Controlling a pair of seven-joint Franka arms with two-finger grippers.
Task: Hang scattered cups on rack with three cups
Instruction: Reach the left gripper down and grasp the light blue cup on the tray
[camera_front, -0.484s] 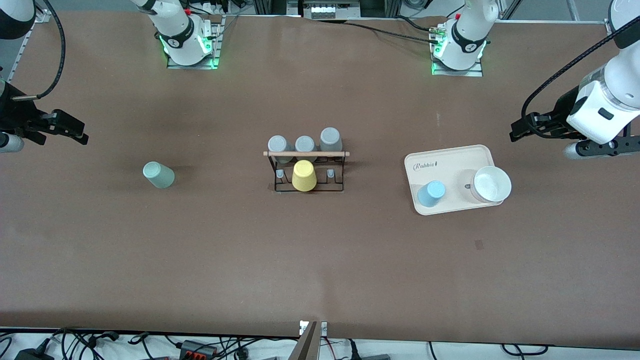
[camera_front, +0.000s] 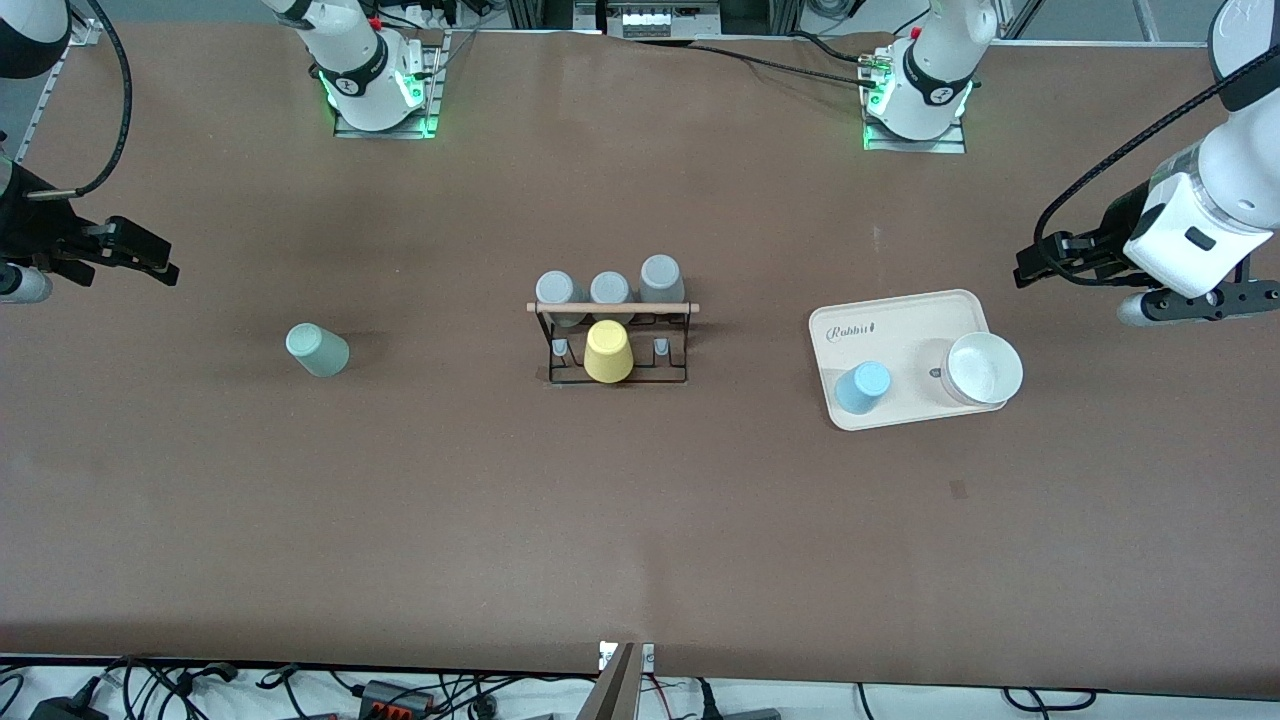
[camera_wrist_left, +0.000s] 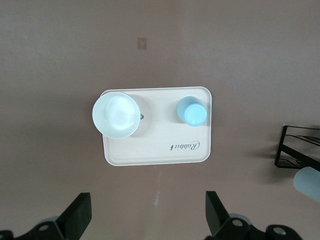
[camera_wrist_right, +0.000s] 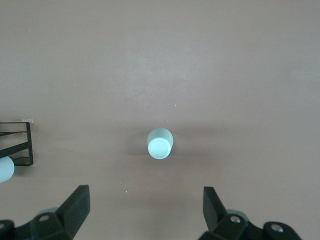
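the left gripper (camera_wrist_left: 145, 220) hangs wide open above the tray (camera_wrist_left: 155, 150); the right gripper (camera_wrist_right: 145, 215) hangs wide open above the sage-green cup (camera_wrist_right: 160, 143). both hold nothing.

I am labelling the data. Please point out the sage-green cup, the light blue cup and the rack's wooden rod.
sage-green cup (camera_front: 317, 350), front view, on its side wall.
light blue cup (camera_front: 863, 387), front view, on its upturned base.
wooden rod (camera_front: 612, 307), front view, on its middle.

cream tray (camera_front: 905, 318), white bowl (camera_front: 984, 368), yellow cup (camera_front: 608, 351)
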